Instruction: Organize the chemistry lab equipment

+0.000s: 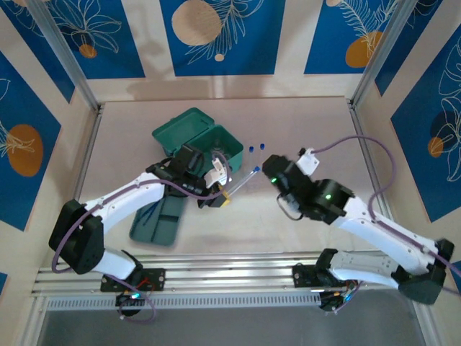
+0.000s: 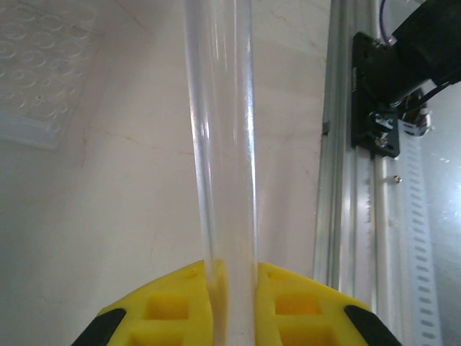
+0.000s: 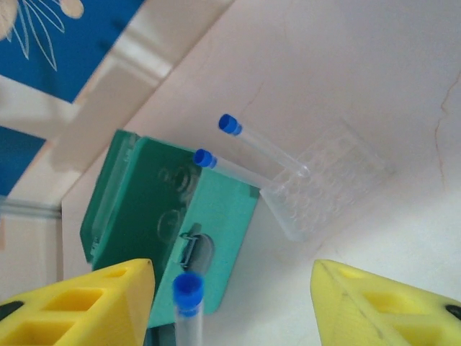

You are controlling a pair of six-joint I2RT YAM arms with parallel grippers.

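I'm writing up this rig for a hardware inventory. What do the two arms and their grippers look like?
The left arm and right arm have white links with black joint housings; green lights glow near the right one's wrist. A purple cable runs along each. The left gripper and right gripper have blocky yellow fingers with recessed pockets and black backing.

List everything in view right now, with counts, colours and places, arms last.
Leaning tubes: two, clear with blue caps, lower ends on the well plate.
Held tube: one, clear with a blue cap, clamped in the left gripper.
Well plate: one, clear, on the table beside the case.
Case: one, teal, lid open, far left of centre.
Tray: one, dark green, divided, near left, partly under the left arm.
Table: one, pale beige.
Left gripper: one, yellow fingers, shut on the held tube.
Right gripper: one, yellow fingers, open, to the right of the case.
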